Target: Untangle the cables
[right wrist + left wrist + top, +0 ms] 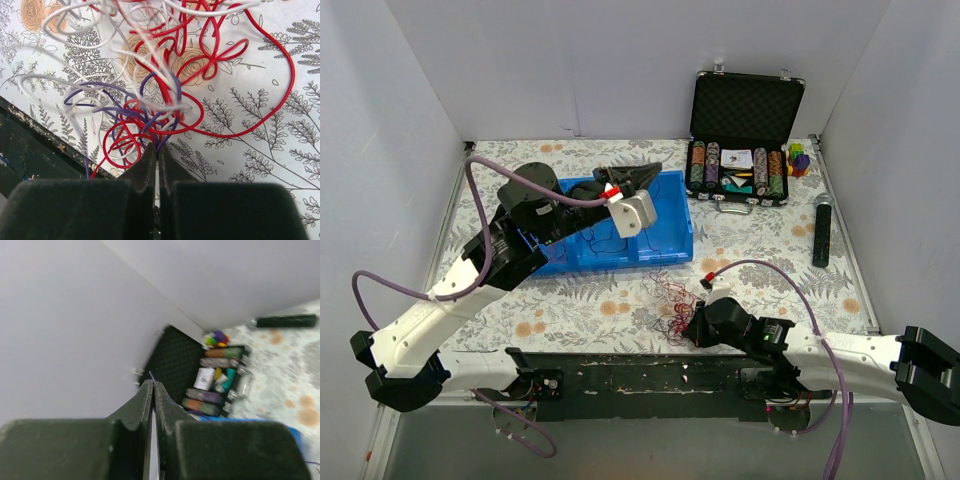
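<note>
tangle of thin wires near the table's front edge

the cables [668, 298] lay on the floral table [580, 310] as a loose knot of red, white and purple loops; the right gripper [156, 150] was pressed together on purple and red loops; the left gripper [152, 385], over the blue bin [675, 215], pinched a purple strand [151, 376].

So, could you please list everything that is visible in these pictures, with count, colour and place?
cables: one tangle, red, white, purple, table front centre.
bin: one, blue, centre-left.
case: one, black, open, back right.
chips: several stacks, mixed colours, inside case.
small blocks: few, multicoloured, beside case.
cylinder: one, black, right side.
table: one, floral cover.
hoses: two, purple, left and right.
left gripper: one, black, above bin, shut on thin purple strand of cables.
right gripper: one, black, shut on cables.
</note>
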Available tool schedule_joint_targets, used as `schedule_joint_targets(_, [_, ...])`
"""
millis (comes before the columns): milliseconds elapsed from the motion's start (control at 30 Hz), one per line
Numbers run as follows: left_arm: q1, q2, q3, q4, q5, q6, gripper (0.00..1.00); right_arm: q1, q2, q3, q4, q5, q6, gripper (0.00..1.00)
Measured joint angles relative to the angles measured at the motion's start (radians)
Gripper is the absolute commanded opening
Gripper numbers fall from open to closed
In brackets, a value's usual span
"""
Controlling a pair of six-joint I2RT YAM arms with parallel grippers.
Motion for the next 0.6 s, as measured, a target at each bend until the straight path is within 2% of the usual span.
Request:
schedule_joint_targets(400, [0.000,0.093,0.070,0.572,-0.134,0.329,0.00,0.000,0.022,0.005,0.020,0.000,0.000,0.01])
schedule_joint_targets(600, [0.013,0.194,0.163,0.716,-0.212,0.433,0.00,0.000,0.022,0.005,0.021,-0.001,0.000,0.01])
